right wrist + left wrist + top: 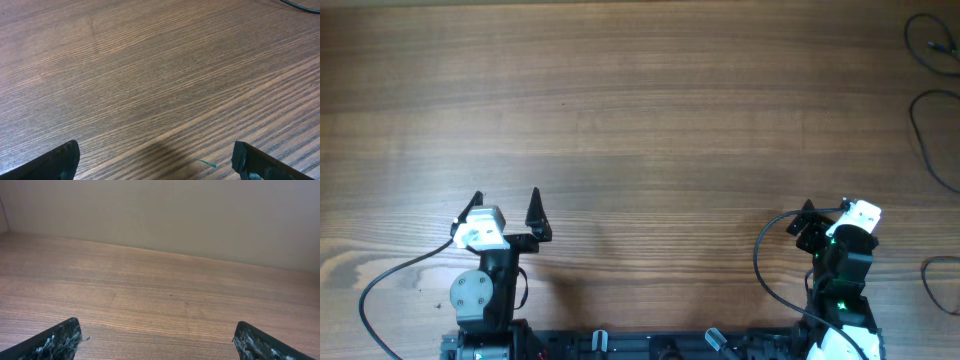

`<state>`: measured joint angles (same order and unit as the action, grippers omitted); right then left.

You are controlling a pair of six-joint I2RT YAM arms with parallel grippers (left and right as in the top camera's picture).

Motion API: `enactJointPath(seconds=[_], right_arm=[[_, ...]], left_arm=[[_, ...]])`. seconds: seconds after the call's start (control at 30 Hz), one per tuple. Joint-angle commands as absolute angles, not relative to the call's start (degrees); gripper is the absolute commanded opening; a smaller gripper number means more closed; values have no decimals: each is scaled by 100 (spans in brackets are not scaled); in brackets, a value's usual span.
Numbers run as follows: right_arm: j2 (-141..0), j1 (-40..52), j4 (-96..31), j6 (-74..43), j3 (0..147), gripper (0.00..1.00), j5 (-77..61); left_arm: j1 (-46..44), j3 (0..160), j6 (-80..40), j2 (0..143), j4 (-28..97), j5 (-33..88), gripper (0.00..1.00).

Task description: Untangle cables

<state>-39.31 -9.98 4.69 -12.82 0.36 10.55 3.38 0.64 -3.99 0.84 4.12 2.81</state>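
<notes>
Thin black cables lie at the table's far right edge in the overhead view: a loop [932, 40] at the top right, a longer curve [918, 130] below it, and another piece [932, 275] lower down. A bit of black cable [300, 5] shows at the top right of the right wrist view. My left gripper [506, 203] is open and empty over bare wood near the front left; its view [157, 332] shows only table and wall. My right gripper [827, 212] is open and empty near the front right [155, 155], well short of the cables.
The wooden table [640, 120] fills the view. A beige wall [165, 210] stands behind the table's far edge. The arms' own black cables [380, 285] trail beside their bases. A small green speck [207, 163] lies on the wood between the right fingers.
</notes>
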Motion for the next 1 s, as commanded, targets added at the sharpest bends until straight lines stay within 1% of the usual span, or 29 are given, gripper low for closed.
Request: enactJointPath(seconds=[0.0, 0.13, 0.33, 0.9, 0.97], right_arm=[[-3907, -1015, 480, -1352, 30, 100, 1114], [-3907, -1015, 480, -1352, 30, 100, 1114], [-3907, -1015, 482, -1352, 30, 100, 1114], [-3903, -1015, 471, -1352, 30, 100, 1114], [-3542, -974, 231, -1347, 32, 100, 1098]], left_arm=[[364, 32, -69, 16, 454, 252, 100], [364, 32, 454, 16, 449, 314, 100], [364, 32, 714, 16, 449, 292, 100], [364, 32, 711, 16, 436, 248, 100], [364, 32, 711, 16, 436, 248, 100]])
